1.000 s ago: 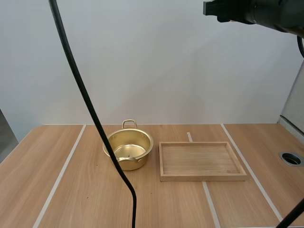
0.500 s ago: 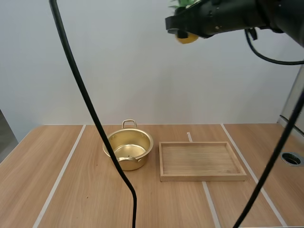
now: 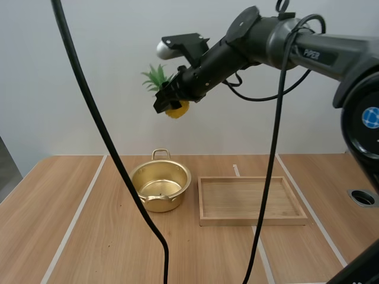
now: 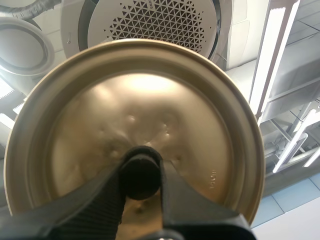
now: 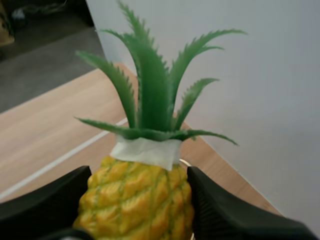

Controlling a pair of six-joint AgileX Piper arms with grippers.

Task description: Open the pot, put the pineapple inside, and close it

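The right tool (image 5: 139,192) is clenched on the pineapple (image 3: 177,109), 1 finger on each flank of the yellow body, pinching across its short axis. The left tool (image 4: 141,176) is clamped on the knob of the lid (image 4: 150,110), which it holds up, away from the counter (image 3: 89,236).

In the last second the right arm has swung in from the far upper right of the high view, down and to the left. Half a second ago the fruit was much higher; now it hangs in the air well above the pot (image 3: 179,198), apparently a little to its right, though how far forward or back it sits cannot be judged from this angle. The pot stands open and empty beside the wooden tray (image 3: 253,220). So step 1 looks done, and the carry is close to its end. What is left is lowering the pineapple in, letting go, and bringing the lid back.

The pineapple's long axis runs across the fingers, with the green crown sticking out on the wrist camera's side. In the high view that axis is tilted, not upright: the crown is up and to the left, the base down and to the right. As I read it, the fruit would go in tilted, or on its side.
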